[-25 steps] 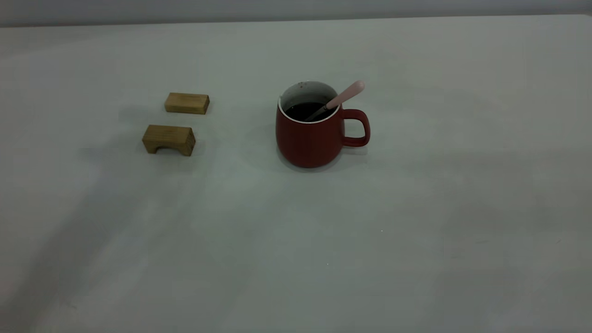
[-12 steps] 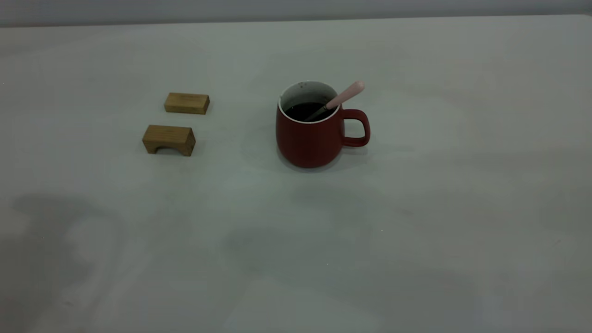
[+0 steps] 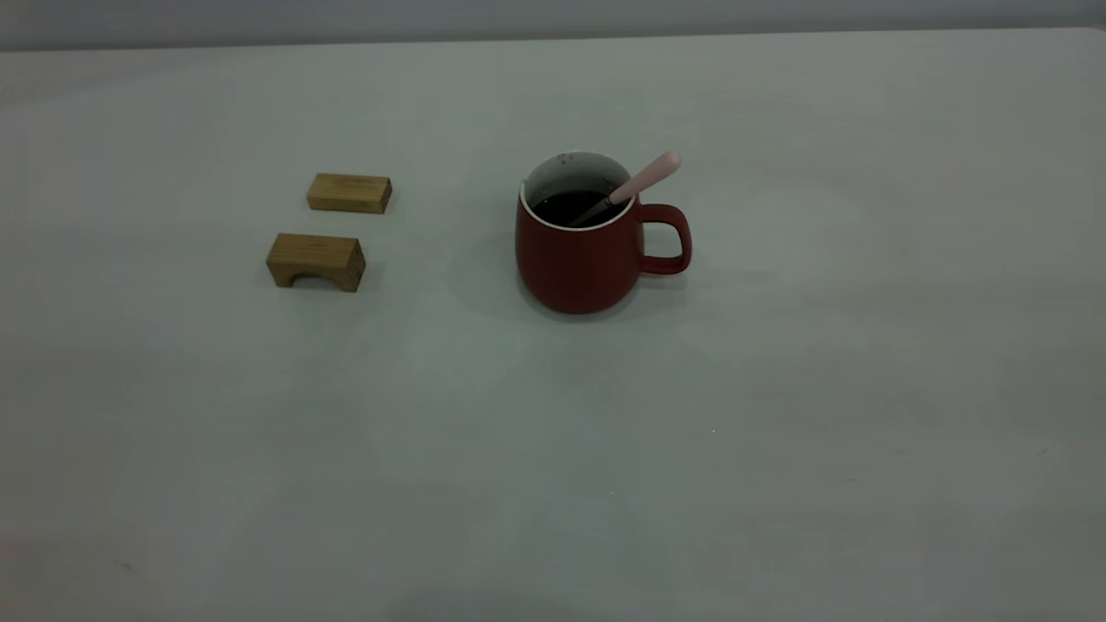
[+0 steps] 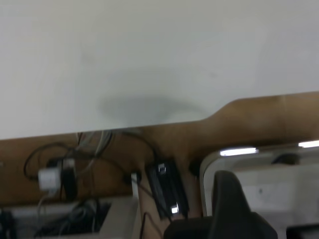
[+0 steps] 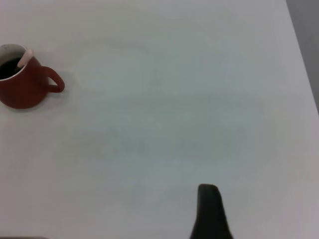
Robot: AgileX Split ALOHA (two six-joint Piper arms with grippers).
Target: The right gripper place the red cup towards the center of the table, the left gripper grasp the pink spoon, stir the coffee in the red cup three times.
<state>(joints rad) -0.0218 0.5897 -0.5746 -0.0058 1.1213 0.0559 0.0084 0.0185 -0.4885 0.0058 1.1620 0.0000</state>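
Note:
The red cup (image 3: pixel 579 259) stands upright near the middle of the table (image 3: pixel 778 432), its handle pointing right. It holds dark coffee (image 3: pixel 570 207). The pink spoon (image 3: pixel 644 180) leans in the cup, its handle resting on the rim above the cup's handle and its bowl in the coffee. Neither gripper shows in the exterior view. In the right wrist view the right gripper (image 5: pixel 209 211) hangs over bare table, far from the cup (image 5: pixel 22 89). In the left wrist view the left gripper (image 4: pixel 227 204) is back at the table's edge (image 4: pixel 149 124), with no task object near it.
Two tan wooden blocks lie left of the cup: a flat one (image 3: pixel 349 193) and an arch-shaped one (image 3: pixel 315 260). Beyond the table edge the left wrist view shows cables and a black power strip (image 4: pixel 167 186) on the floor.
Broad shadows over the table's near half have shrunk and gone. The cup, spoon and blocks have not moved.

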